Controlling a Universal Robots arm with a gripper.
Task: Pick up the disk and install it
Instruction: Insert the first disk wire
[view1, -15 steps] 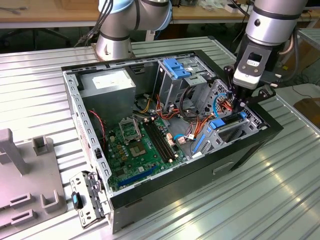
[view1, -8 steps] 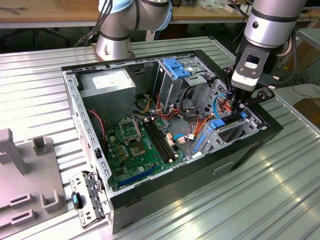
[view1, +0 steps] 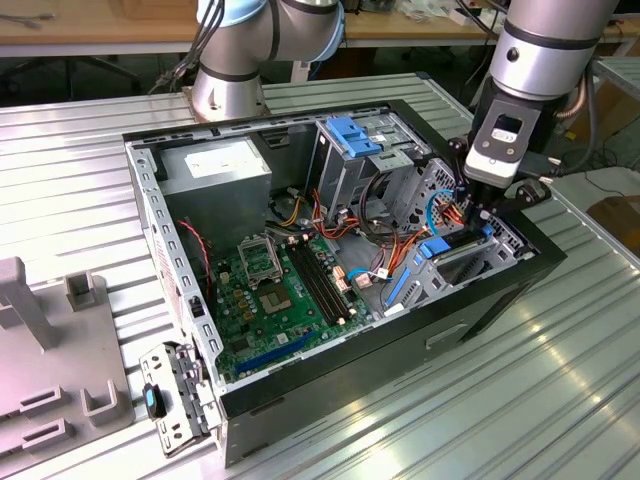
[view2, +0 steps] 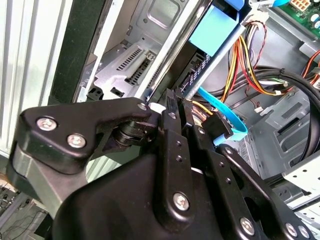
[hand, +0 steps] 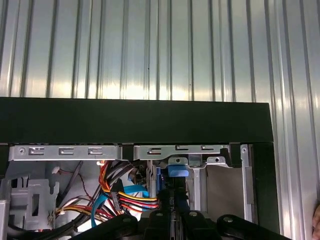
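Observation:
The disk (view1: 455, 246) stands on edge in the drive bay at the corner of the open computer case (view1: 300, 385) on the exterior view's right. Its blue carrier end (view1: 432, 248) points toward the motherboard. My gripper (view1: 488, 212) reaches down from above onto the disk's other end. In the second wrist view the black fingers (view2: 169, 107) sit close together on the near end of the disk (view2: 196, 65), whose blue frame (view2: 212, 32) shows farther off. In the first wrist view the gripper (hand: 172, 200) is just inside the case wall, below the blue tab (hand: 178, 171).
A fixed blue bracket (view1: 350, 135) tops the grey drive cage at the back of the case. Orange, red and yellow wires (view2: 240, 65) and a blue flat cable (view2: 225, 120) hang close beside the gripper. A second arm's base (view1: 228, 85) stands behind the case. The ribbed metal table (view1: 520, 400) surrounds it.

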